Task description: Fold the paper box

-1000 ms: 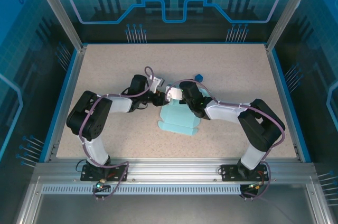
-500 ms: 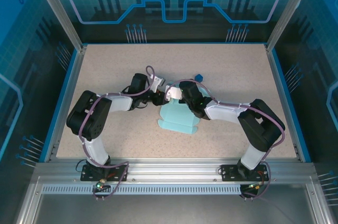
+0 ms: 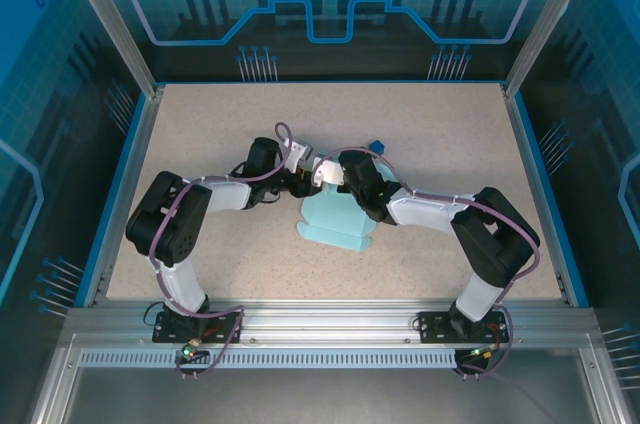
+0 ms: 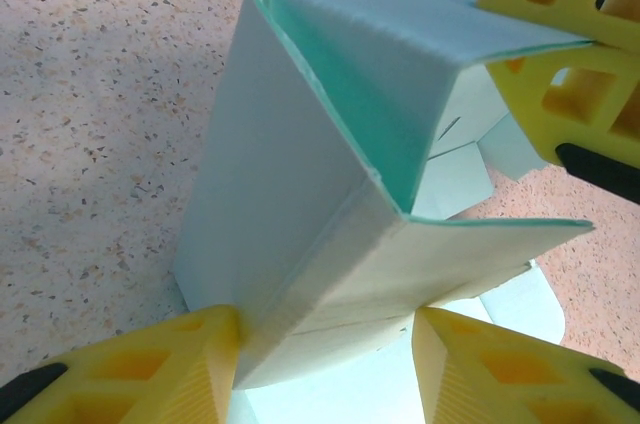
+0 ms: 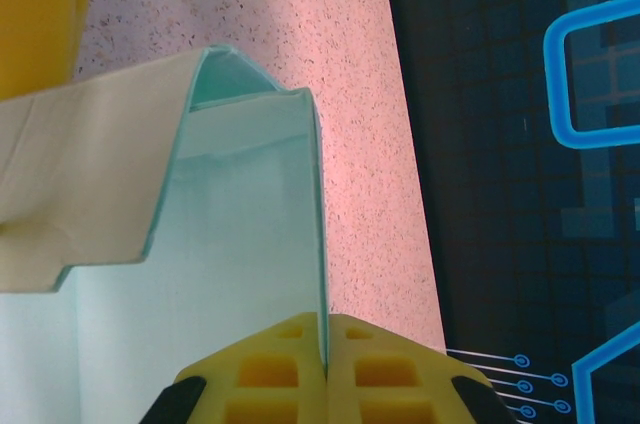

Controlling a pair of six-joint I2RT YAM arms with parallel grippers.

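Where the two arms meet at the middle of the speckled beige table [image 3: 200,134], the left gripper [image 3: 303,177] comes in from the left at the far end of the pale sky-blue thin-card paper box [image 3: 335,226]. Seen from the left wrist, its yellow fingers [image 4: 140,364] stand about half open, with a creased, upright corner of the card filling the span between them and touching both pads. The box lies near the centre of the table, mostly on the near side of the two grippers' meeting point. Its long axis runs from the arm bases toward the far wall. The near end lies flat on the table, with rounded flaps spread to either side. The far end is lifted and bent into an open-topped trough whose mouth points up and away. To the right of that raised part, the right gripper [image 3: 322,176] reaches in from the right. In the right wrist view its yellow fingers [image 5: 260,374] are pressed tight together, pinching one thin vertical panel edge-on. Further right and toward the far wall, a tiny dark blue plastic cube [image 3: 376,147] sits on the table, close behind the lifted card but apart from it.
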